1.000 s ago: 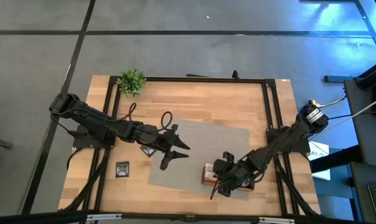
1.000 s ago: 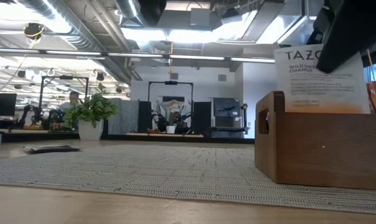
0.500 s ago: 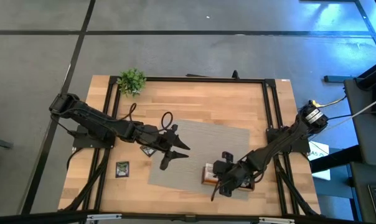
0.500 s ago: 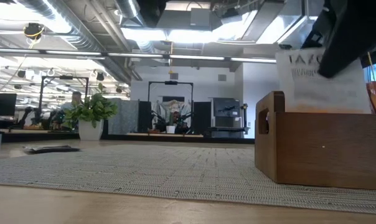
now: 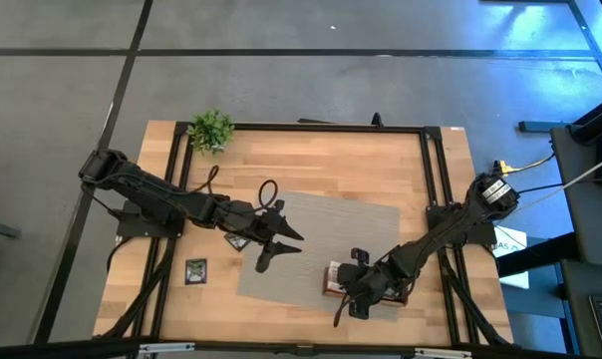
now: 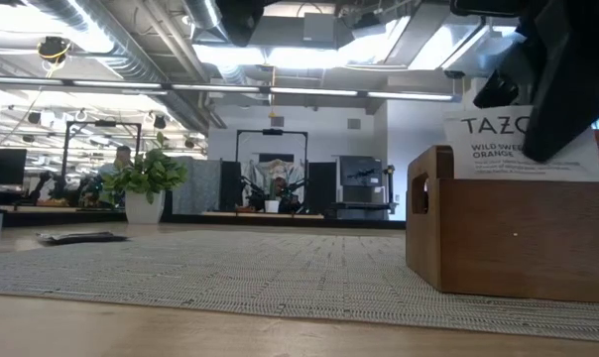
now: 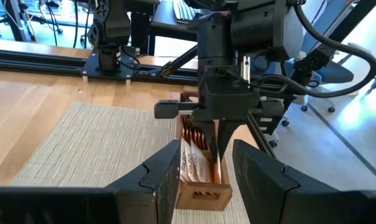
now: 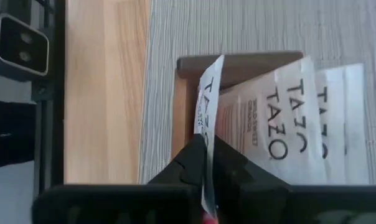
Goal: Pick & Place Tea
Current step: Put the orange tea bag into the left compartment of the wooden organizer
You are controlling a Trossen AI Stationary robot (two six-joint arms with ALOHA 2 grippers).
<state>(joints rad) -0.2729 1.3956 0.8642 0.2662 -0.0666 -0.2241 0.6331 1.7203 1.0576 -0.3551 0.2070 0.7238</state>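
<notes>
My right gripper [image 5: 349,285] is shut on a white tea sachet [image 6: 490,149] printed in black, over the near-left end of the wooden tray [image 6: 508,238]. The sachet stands upright with its lower part inside the tray, beside other white sachets [image 8: 287,112] standing in the same compartment. My left gripper [image 5: 279,247] hovers open over the grey mat's [image 5: 321,221] left part, touching nothing. A dark sachet [image 5: 195,270] lies flat on the bare wood, another [image 5: 236,241] by the mat's left edge. My right gripper pinches the white sachet by its upper edge [image 8: 205,127] between the two fingers [image 8: 193,152]. The fingers slant down from above. The sachet stands on edge below them, its lower part down inside the tray next to the end wall [image 8: 238,61].
A small potted plant [image 5: 211,130] stands at the table's far left corner. A black frame [image 5: 426,179] runs along the table's sides. A cable loop [image 5: 268,189] lies near the left arm. The mat's far part is bare.
My right gripper has gone down toward the tray with the white sachet. The sachet has sunk deeper into the tray, with less of it showing above the tray's wall than a second ago.
</notes>
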